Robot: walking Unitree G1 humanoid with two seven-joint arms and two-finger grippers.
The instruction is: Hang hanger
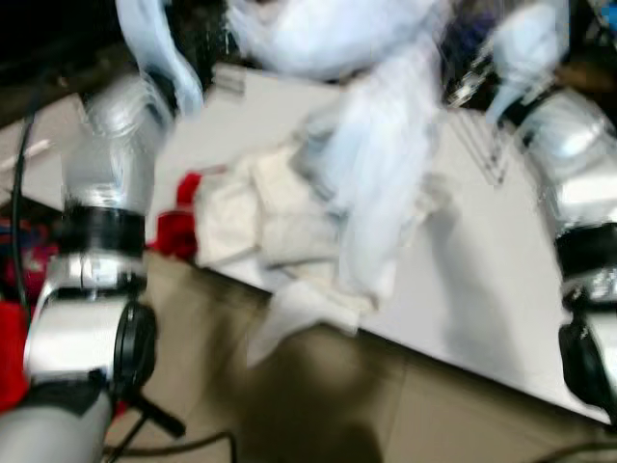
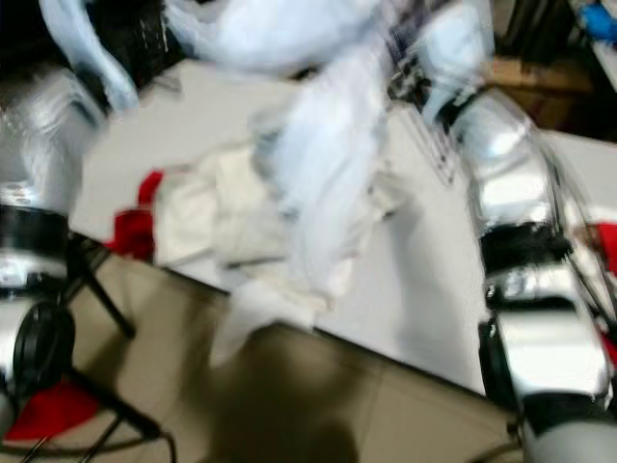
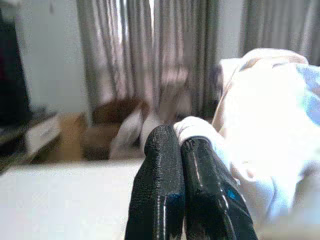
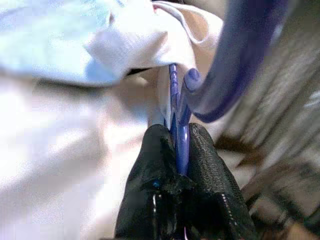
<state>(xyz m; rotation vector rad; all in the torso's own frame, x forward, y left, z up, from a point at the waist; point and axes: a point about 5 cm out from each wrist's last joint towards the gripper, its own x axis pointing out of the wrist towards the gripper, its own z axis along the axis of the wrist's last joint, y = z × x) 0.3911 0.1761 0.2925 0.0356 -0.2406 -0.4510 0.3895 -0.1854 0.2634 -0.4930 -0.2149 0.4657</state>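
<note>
The curved blue plastic hanger (image 4: pixel 220 65), draped in a pale blue-white garment (image 1: pixel 371 183), is pinched by the right gripper (image 4: pixel 179 150); the left gripper (image 3: pixel 180 150) is pressed together at the frame's lower centre.

Domestic interior, likely a living space or bedroom. Long grey curtains (image 3: pixel 165 55) hang in folds across the far wall, daylight coming through between them. A cardboard box (image 3: pixel 107 127) sits on the floor below the curtains; a low dark unit (image 3: pixel 20 135) stands to one side, details blurred. A white tabletop (image 1: pixel 482 260) carries a loose pile of laundry: cream cloth (image 1: pixel 260 217), a red item (image 1: pixel 178 217) at the table's edge, a pale blue-white garment (image 1: pixel 371 183) hanging over it. Floor of beige tiles (image 1: pixel 424 405) with visible joints. A black cable (image 1: pixel 174 446) trails across the tiles.
</note>
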